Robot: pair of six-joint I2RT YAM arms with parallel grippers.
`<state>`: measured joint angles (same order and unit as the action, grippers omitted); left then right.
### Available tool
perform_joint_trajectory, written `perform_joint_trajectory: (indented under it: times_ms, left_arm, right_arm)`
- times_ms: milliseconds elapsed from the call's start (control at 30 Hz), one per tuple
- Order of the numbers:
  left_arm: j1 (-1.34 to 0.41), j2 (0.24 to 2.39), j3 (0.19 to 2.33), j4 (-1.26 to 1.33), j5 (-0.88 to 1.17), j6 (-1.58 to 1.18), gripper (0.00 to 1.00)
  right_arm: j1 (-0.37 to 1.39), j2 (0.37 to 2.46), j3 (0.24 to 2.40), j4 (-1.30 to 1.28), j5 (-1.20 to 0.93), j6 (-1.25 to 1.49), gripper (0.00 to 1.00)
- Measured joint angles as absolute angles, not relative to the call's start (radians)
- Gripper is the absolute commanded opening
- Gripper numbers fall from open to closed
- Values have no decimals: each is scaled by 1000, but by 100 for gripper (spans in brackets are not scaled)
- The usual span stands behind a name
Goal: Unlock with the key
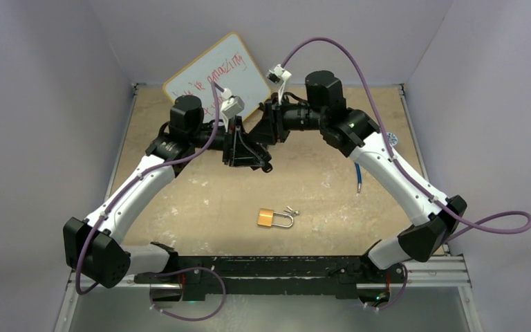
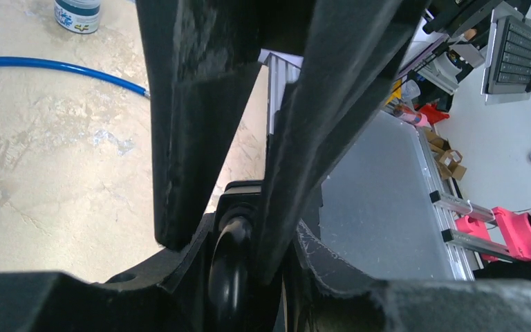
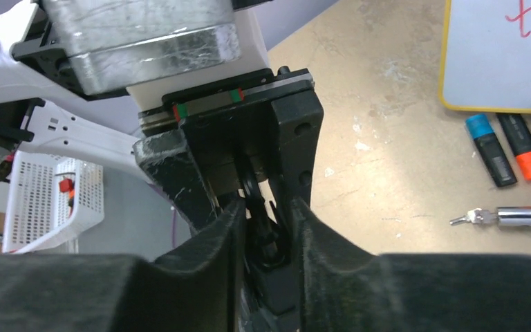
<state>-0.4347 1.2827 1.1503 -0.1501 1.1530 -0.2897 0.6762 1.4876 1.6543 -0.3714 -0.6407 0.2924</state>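
Note:
The brass padlock point(image 1: 268, 218) lies flat on the table near the front, its silver shackle pointing right, with small silver bits point(image 1: 291, 210) beside it. Both grippers meet tip to tip in the air at the back. My left gripper point(image 1: 250, 156) point(image 2: 238, 242) is shut on a glossy black rounded piece point(image 2: 231, 270) point(image 3: 254, 197) that looks like a lock. My right gripper point(image 1: 268, 128) point(image 3: 266, 214) has its fingers close on either side of that same piece. Whether they press on it does not show. No key blade shows.
A whiteboard point(image 1: 214, 72) leans at the back. On the table to the right lie a blue marker point(image 3: 487, 149), an orange marker point(image 3: 525, 149), a silver plug point(image 3: 518, 216), a blue cable point(image 2: 55, 66) and a small jar point(image 2: 76, 14).

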Motion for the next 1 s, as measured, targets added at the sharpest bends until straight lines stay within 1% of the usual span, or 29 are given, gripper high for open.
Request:
perform_joint_trajectory:
  times_ms: [67, 267, 300, 333, 367, 467, 533, 600, 733, 867, 967, 1000]
  left_arm:
    - [-435, 1283, 1150, -150, 1153, -289, 0]
    - [-435, 1283, 1150, -158, 1156, -288, 1]
    - [-435, 1283, 1150, -159, 1156, -288, 2]
    - [-435, 1283, 1150, -158, 1156, -288, 6]
    - [-435, 1283, 1150, -159, 1157, -288, 13]
    - [-434, 1283, 1150, -158, 1157, -296, 38]
    - [-434, 1282, 1150, -154, 1148, -307, 49]
    - [-435, 1280, 1146, -116, 1137, -339, 54]
    - [-434, 1244, 1077, 57, 1094, -445, 56]
    - [-435, 1228, 1036, 139, 1052, -499, 57]
    - [-435, 1215, 1017, 151, 1009, -513, 57]
    - [-435, 1211, 1016, 147, 996, -513, 58]
  right_arm:
    - [682, 1500, 1659, -379, -635, 290, 18]
    - [688, 1505, 1660, -387, -623, 278, 12]
    - [688, 1505, 1660, -387, -624, 276, 9]
    - [688, 1505, 1660, -386, -624, 275, 2]
    - [688, 1505, 1660, -385, -626, 275, 0]
    - [688, 1504, 1656, -377, -626, 278, 0]
    - [688, 1482, 1612, -324, -607, 301, 0]
    - [689, 1443, 1541, -254, -572, 347, 0]
    - [690, 1354, 1393, -128, -496, 447, 0]
    - [695, 1329, 1369, -81, -435, 493, 0]
    - [693, 1317, 1368, -49, -399, 516, 0]
    - [693, 1312, 1368, -44, -387, 524, 0]
